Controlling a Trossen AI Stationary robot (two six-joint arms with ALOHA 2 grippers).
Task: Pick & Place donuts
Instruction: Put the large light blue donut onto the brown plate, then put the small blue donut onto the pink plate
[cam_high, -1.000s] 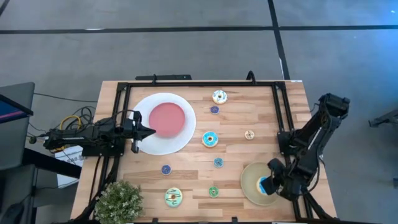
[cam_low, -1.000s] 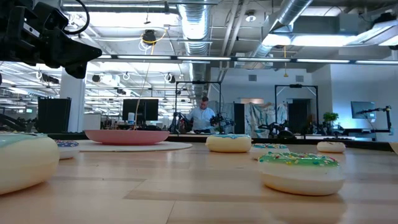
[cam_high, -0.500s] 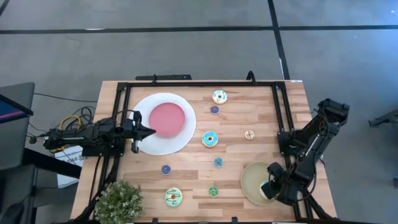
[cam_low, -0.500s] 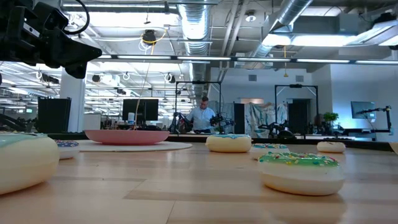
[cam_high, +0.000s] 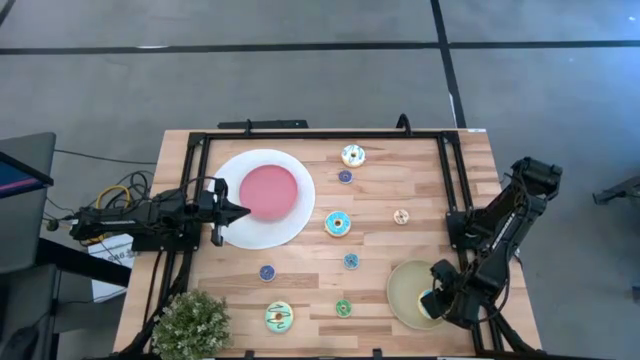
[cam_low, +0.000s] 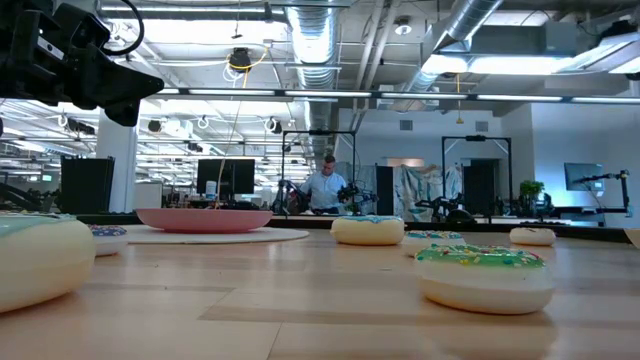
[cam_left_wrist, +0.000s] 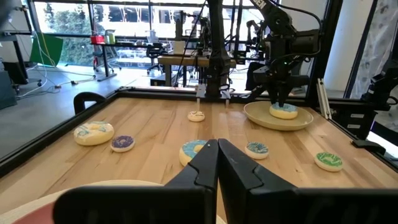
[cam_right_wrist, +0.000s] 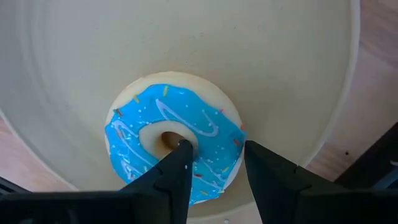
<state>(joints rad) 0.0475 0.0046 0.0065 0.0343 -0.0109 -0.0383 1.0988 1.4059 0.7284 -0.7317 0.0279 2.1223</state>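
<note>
The blue-iced donut (cam_right_wrist: 205, 127) lies flat in the round tan plate (cam_right_wrist: 249, 50), icing up, toward the plate's right side. The plate sits at the near right corner of the worktop (cam_high: 400, 180). The right end effector (cam_right_wrist: 214, 149) is down at this donut, straddling one side of its ring. Whether it is clamped on the ring or has already let go cannot be told. From above, the same end effector (cam_high: 432, 300) covers most of the donut, with only a bit of blue showing.

The other donuts lie spread over the middle of the worktop, all apart from each other:
- A pale donut with blue icing (cam_high: 353, 155) is at the far edge, with a small purple one (cam_high: 345, 177) just near of it.
- A blue-iced donut (cam_high: 338, 224) is just right of the big white plate (cam_high: 235, 165) with the pink centre.
- A small tan one (cam_high: 401, 216) lies to the right of that.
- A small teal one (cam_high: 351, 261) and another small purple one (cam_high: 266, 272) lie nearer.
- A small green one (cam_high: 343, 308) and a larger green-iced donut (cam_high: 279, 317) lie along the near edge.

The left end effector (cam_left_wrist: 217, 146) is clenched empty over the white plate's left rim. A potted plant (cam_high: 190, 320) stands at the near left corner.
</note>
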